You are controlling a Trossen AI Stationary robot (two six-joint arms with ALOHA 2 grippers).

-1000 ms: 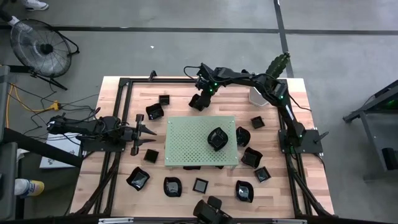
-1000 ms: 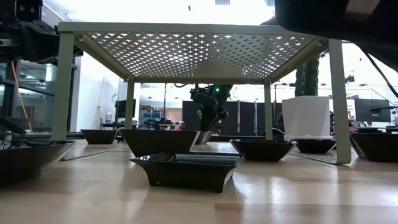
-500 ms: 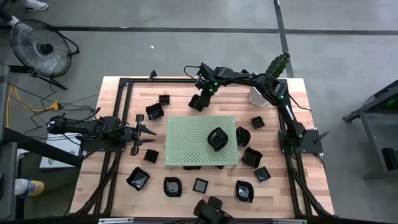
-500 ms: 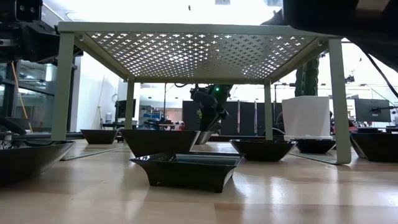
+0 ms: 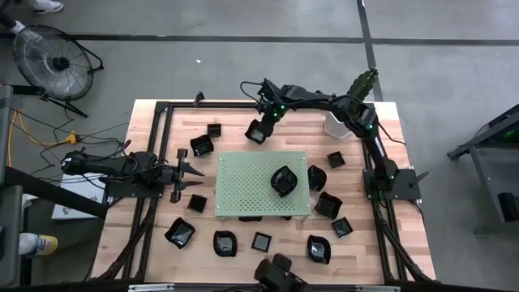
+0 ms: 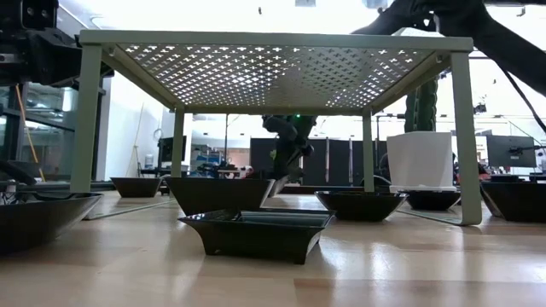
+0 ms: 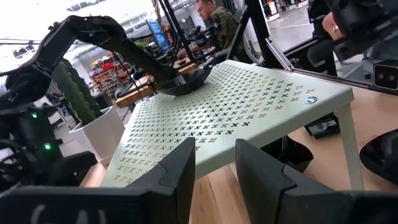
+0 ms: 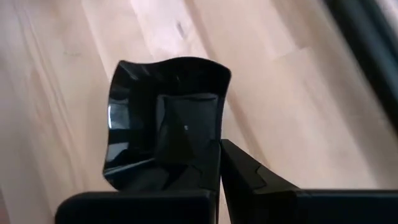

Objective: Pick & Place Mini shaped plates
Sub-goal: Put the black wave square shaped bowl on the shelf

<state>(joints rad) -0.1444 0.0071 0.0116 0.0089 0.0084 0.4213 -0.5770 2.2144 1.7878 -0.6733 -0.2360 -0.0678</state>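
Even overhead light is falling on the wooden table (image 5: 243,122) in the high view, casting only soft, short shadows beside the black dishes (image 5: 180,233). In the low view, bright backlight from the far room is washing out the background and turning the near dish (image 6: 256,232) into a silhouette, while the tabletop is reflecting a pale sheen. The right wrist view is showing motion blur, with glare glinting on the glossy plate (image 8: 163,134).

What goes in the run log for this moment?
right tool: shut on square black dish, above table | left tool: waiting beside green perforated board
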